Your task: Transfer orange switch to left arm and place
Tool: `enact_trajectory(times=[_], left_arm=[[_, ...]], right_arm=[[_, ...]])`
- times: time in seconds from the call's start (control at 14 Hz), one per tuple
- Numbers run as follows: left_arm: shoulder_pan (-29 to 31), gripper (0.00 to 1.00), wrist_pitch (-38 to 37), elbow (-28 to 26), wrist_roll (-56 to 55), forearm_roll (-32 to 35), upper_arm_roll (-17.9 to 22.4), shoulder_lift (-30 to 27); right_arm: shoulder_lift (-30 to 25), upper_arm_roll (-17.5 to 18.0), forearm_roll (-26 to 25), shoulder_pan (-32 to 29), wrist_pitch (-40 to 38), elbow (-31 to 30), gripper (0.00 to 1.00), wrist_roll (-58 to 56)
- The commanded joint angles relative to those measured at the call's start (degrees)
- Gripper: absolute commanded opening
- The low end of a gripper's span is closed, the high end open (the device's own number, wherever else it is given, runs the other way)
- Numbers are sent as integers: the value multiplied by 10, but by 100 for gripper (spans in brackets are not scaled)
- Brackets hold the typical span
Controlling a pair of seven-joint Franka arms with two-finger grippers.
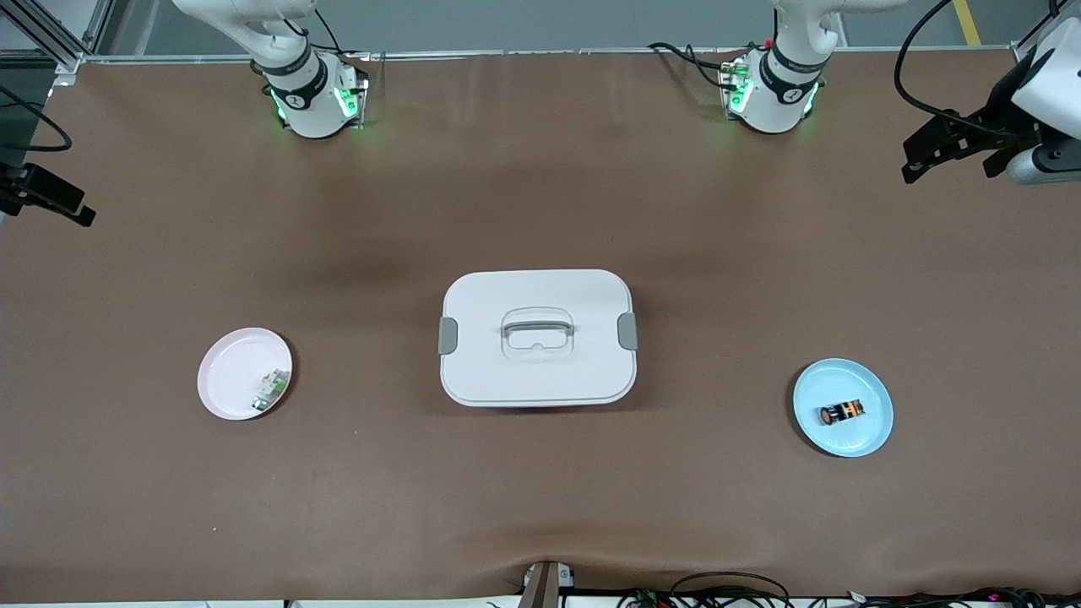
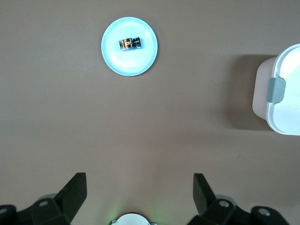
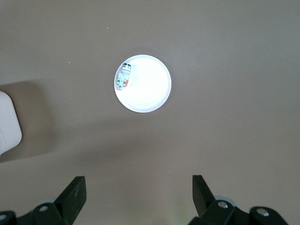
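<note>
The orange switch is a tiny black cylinder with orange markings. It lies on a light blue plate toward the left arm's end of the table, and shows in the left wrist view too. The white lidded box stands mid-table between the two plates; its edge shows in the left wrist view. My left gripper is open and empty, raised high over the table's left-arm end. My right gripper is open and empty, raised high over the right-arm end.
A pink plate toward the right arm's end holds a small green-and-white part, also in the right wrist view. A corner of the box shows there. Cables lie along the table's near edge.
</note>
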Motion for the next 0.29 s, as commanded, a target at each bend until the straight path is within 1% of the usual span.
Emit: enact_trajectory(times=[0.0,0.21], left_arm=[[-3,100,-17,16,-6,8,-1,5],[-2,100,-22,16,-6,7,-1,3]], right_arm=[[7,0,-12,3,-9,16,100,3],[7,0,-12,3,-9,16,100,3]])
